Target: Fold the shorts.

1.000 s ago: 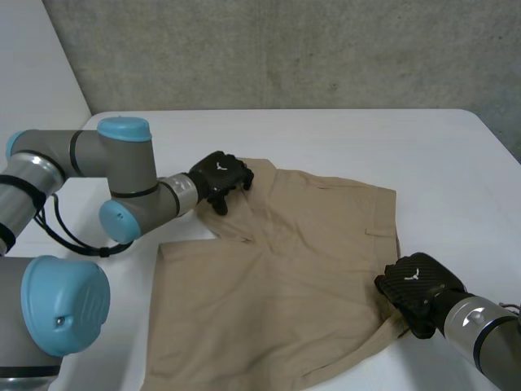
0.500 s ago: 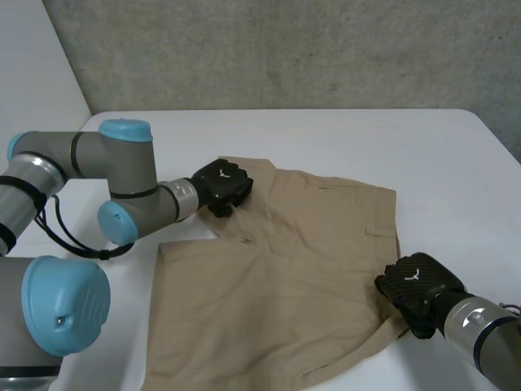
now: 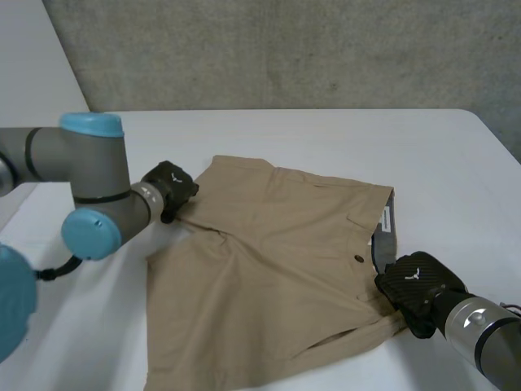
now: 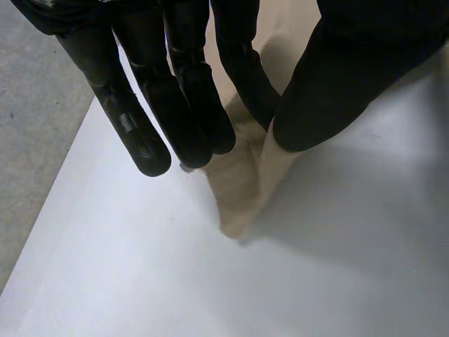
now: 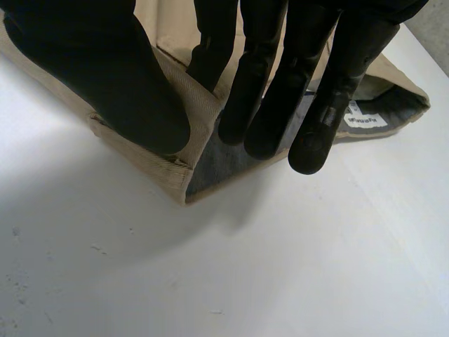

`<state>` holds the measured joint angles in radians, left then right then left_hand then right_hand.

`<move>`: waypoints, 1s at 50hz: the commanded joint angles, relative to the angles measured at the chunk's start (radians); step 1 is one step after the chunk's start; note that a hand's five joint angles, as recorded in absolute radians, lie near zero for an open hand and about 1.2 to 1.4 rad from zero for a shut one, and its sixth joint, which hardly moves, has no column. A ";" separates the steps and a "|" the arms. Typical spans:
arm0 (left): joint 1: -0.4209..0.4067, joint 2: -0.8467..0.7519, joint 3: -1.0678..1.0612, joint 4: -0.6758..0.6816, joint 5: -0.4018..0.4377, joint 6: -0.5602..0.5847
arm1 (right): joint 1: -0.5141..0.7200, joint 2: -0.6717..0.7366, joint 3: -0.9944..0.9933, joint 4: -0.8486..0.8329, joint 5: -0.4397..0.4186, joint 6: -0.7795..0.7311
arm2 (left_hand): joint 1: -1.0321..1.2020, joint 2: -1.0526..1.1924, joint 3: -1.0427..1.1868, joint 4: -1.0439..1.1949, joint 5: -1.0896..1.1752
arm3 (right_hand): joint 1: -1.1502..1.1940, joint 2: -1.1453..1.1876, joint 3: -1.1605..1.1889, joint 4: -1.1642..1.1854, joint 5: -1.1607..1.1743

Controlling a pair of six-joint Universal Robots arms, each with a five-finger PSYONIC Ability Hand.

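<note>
Tan shorts (image 3: 269, 269) lie spread on the white table (image 3: 326, 134), waistband toward the right. My left hand (image 3: 169, 189) pinches a corner of a leg hem at the cloth's left edge; in the left wrist view the tan corner (image 4: 245, 189) is held between its fingers (image 4: 182, 105) and thumb. My right hand (image 3: 417, 289) holds the near end of the waistband at the right edge. In the right wrist view its thumb (image 5: 119, 84) is over the tan outside and its fingers (image 5: 295, 91) are on the grey lining (image 5: 224, 158), where a white label (image 5: 365, 121) shows.
A grey concrete wall (image 3: 285, 49) rises behind the table's far edge. Bare white tabletop lies beyond the shorts and to the right of the waistband.
My left hand closed on the leg corner and pulled it leftward, spreading the upper leg. The waistband near my right hand opened, showing lining, label and button. The right hand stayed in place.
</note>
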<state>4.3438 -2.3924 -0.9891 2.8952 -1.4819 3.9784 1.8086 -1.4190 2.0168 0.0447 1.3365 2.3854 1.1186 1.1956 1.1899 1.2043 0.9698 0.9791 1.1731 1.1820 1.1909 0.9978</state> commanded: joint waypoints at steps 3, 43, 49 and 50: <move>-0.062 0.147 -0.201 0.055 0.005 -0.277 | 0.002 0.000 0.005 0.000 0.000 0.000 | 0.278 0.201 0.206 0.192 0.252 | 0.417 0.223 0.214 0.205 0.224; 0.013 0.047 -0.180 0.222 -0.057 -0.236 | 0.000 -0.032 0.013 0.001 0.001 0.002 | 0.276 0.199 0.205 0.191 0.251 | 0.417 0.223 0.214 0.205 0.224; 0.031 0.082 -0.206 0.228 -0.147 -0.234 | 0.000 -0.032 0.013 0.000 0.001 0.002 | 0.278 0.201 0.206 0.192 0.252 | 0.417 0.223 0.214 0.205 0.224; 0.030 0.093 -0.213 0.228 -0.152 -0.232 | 0.000 -0.032 0.013 0.000 0.001 0.002 | 0.278 0.201 0.206 0.192 0.252 | 0.417 0.223 0.214 0.205 0.224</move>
<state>4.3622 -2.3401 -1.1759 3.1134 -1.5559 3.7459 1.8085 -1.4507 2.0295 0.0449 1.3375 2.3869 1.1385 1.1748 1.1662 1.1764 0.9714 0.9791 1.1731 1.1820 1.1909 0.9979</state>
